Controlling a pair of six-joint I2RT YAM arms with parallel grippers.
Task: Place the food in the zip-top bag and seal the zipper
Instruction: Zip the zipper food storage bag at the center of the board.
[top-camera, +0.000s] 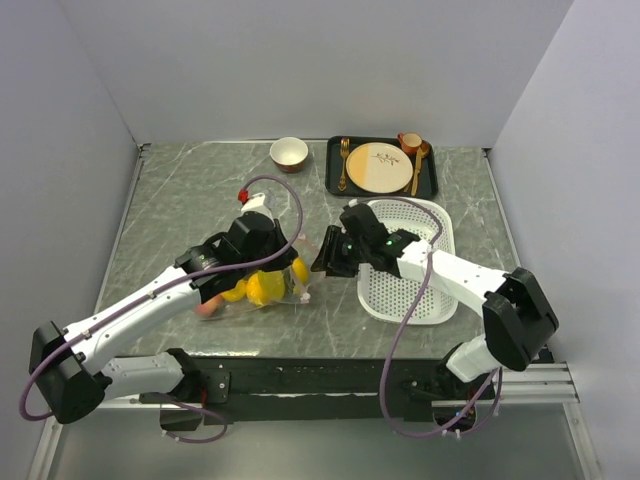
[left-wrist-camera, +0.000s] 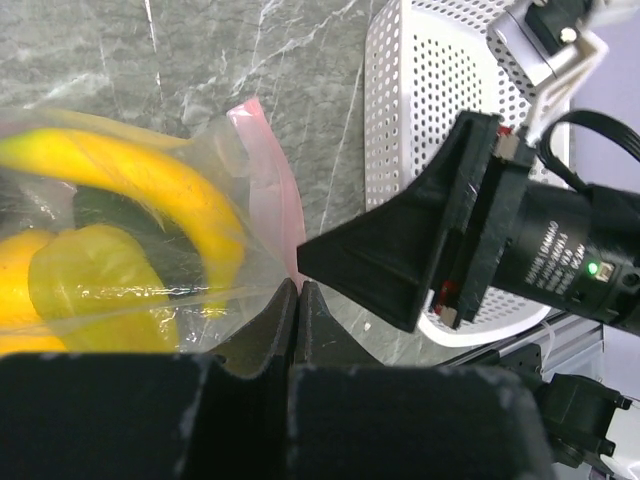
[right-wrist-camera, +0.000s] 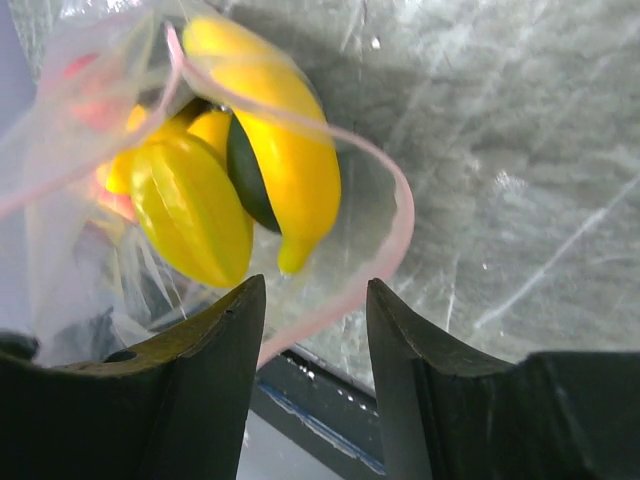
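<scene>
Right gripper (right-wrist-camera: 312, 330) half-open, zipper (right-wrist-camera: 405, 212) between fingers; left gripper (left-wrist-camera: 298, 292) pinched on zip-top bag (left-wrist-camera: 225, 150) edge.

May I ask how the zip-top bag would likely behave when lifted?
Probably floppy: the zip-top bag is thin, crinkled film, and its zipper curves loosely. Likely to sag under its load, since the banana lies loose inside and could slide.

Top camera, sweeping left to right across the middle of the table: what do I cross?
zip-top bag with the food inside → right gripper → white basket
</scene>
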